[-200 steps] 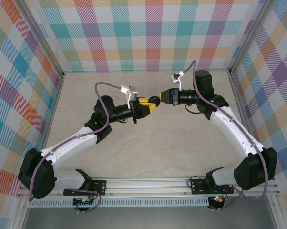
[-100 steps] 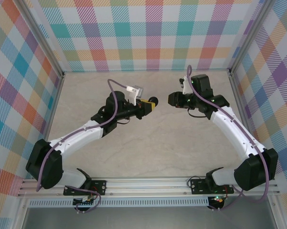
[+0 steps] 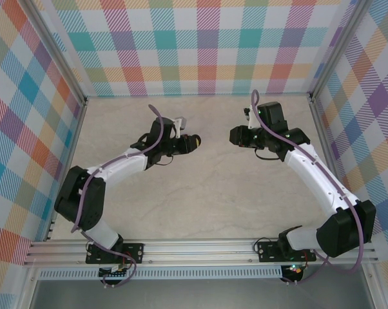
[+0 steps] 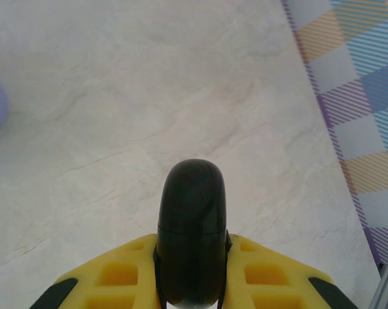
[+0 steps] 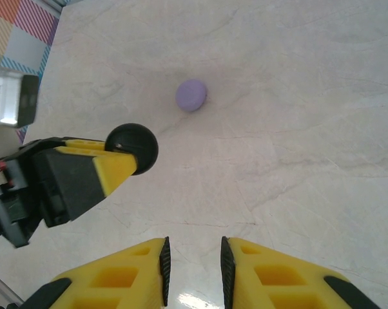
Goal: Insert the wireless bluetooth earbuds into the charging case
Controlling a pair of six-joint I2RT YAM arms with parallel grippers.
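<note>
The left gripper point(image 4: 191, 244) pinches the black charging case point(image 4: 191, 206) by its bottom end, over the table point(image 4: 116, 96). The right gripper point(image 5: 194, 248) waits near it, fingers a little apart, holding nothing. The case looks smooth and round, so it may slip out, drop and roll away.

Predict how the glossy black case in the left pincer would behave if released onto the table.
The black case looks rounded all over, so it would probably roll or rock. Its glossy shell seems hard and possibly slippery in the left pincer. The seam across it suggests a lid that might pop open.
</note>
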